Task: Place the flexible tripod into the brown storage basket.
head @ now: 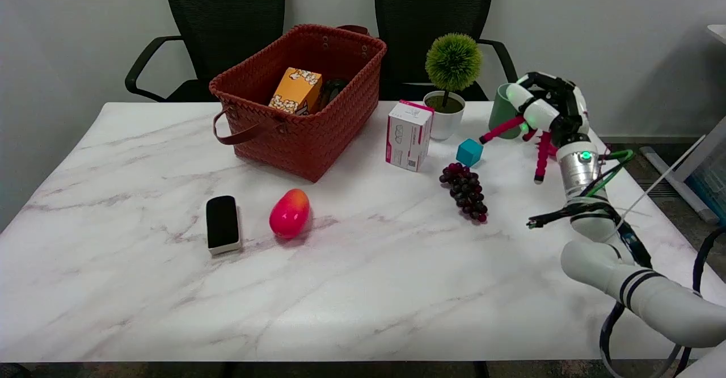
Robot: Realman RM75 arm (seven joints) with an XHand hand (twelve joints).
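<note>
The flexible tripod [540, 156], with red bendy legs tipped black, hangs in the air at the table's right side. My right hand [547, 105] grips its top; one leg sticks out left toward the green cup, another points down. The tripod's head is hidden inside the hand. The brown woven storage basket [346, 91] stands at the back centre-left, well to the left of the hand. It holds an orange popcorn box [296, 90] and a dark item to the right of it.
Between hand and basket stand a green cup [500, 111], a small potted plant [451, 85], a pink-and-white box [408, 135], a teal cube [469, 152] and dark grapes [466, 189]. A red mango [289, 213] and a black eraser [222, 223] lie nearer the front.
</note>
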